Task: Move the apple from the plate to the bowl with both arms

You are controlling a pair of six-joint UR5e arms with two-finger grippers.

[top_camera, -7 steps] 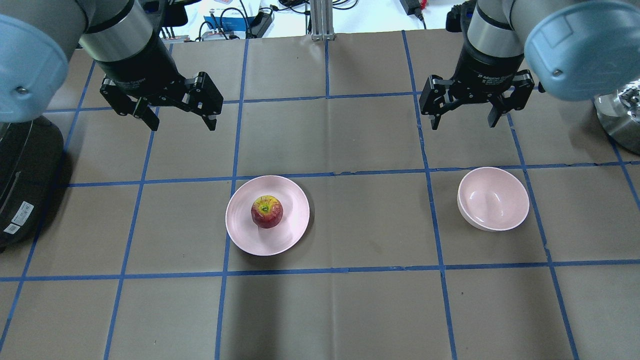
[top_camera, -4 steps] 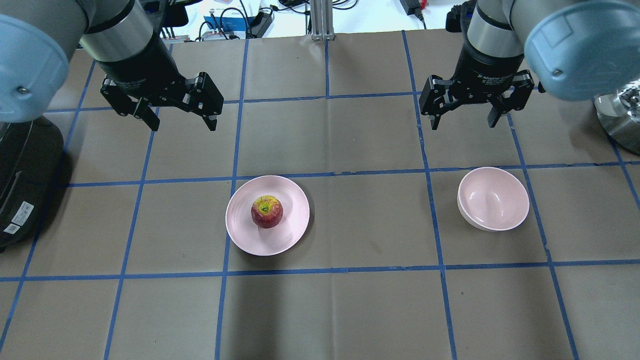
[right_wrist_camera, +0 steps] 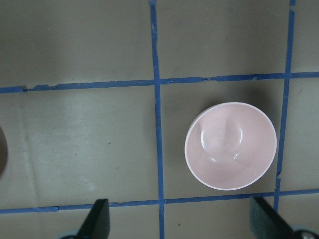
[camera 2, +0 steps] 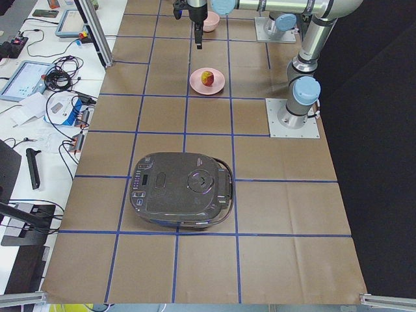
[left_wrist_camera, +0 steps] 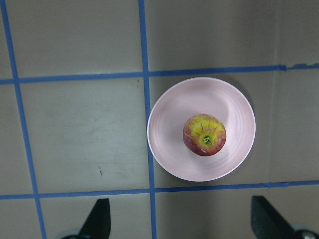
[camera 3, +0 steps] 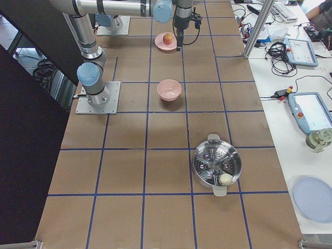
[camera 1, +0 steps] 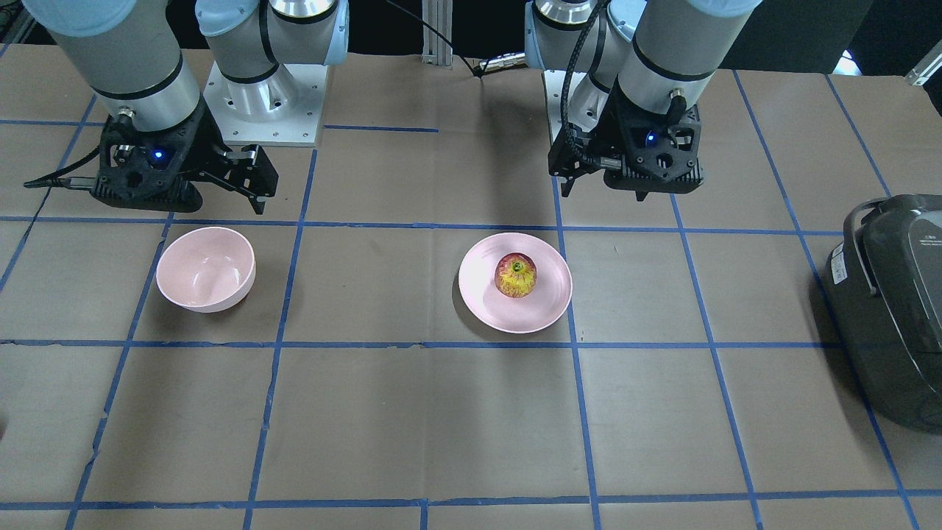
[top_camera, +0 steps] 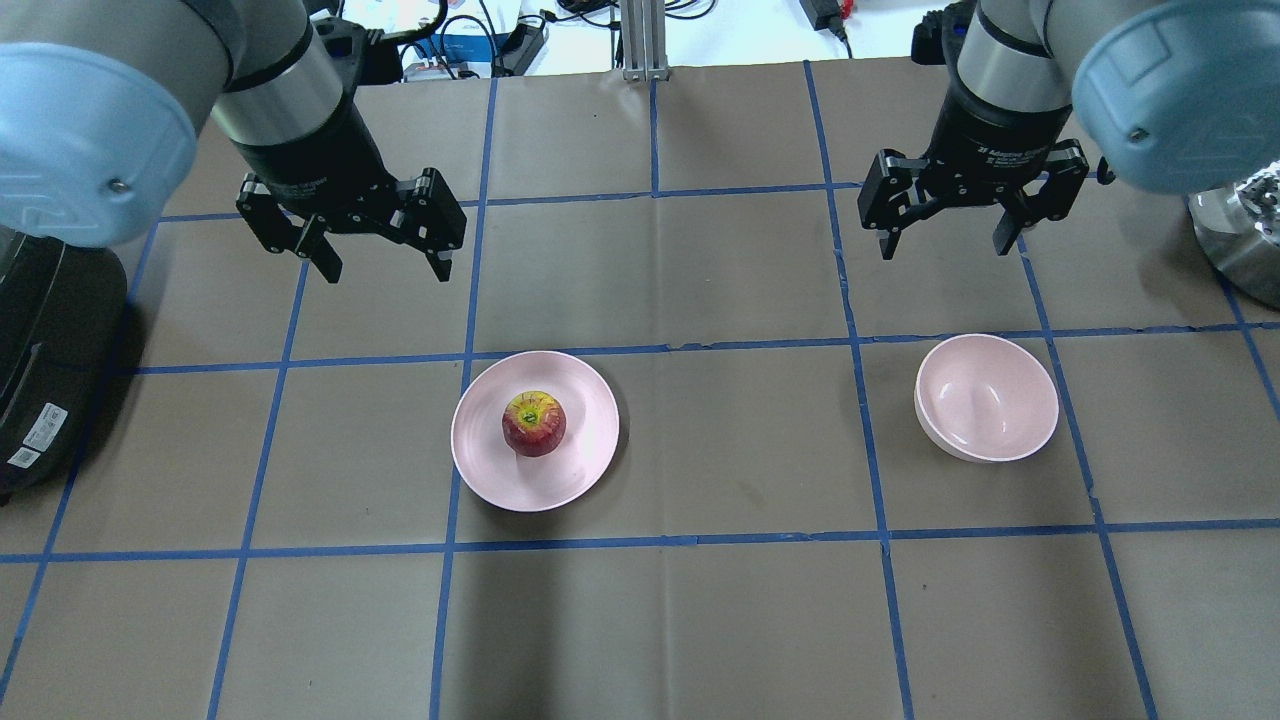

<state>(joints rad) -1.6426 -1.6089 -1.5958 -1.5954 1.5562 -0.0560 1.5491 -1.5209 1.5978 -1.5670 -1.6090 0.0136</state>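
Plainly, the apple (top_camera: 534, 424) sits on the plate (top_camera: 480, 470) — left hand (top_camera: 387, 270) well apart.

Apple (camera 3: 168, 38) on far plate (camera 3: 163, 48), bowl (camera 3: 169, 95) nearer

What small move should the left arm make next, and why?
Likely swing the left pincer over the apple and lower it, jaws open. The apple sits on the plate, ungrasped. That pincer hangs open and empty, off to one side of the plate, while the bowl sits empty near the right pincer.
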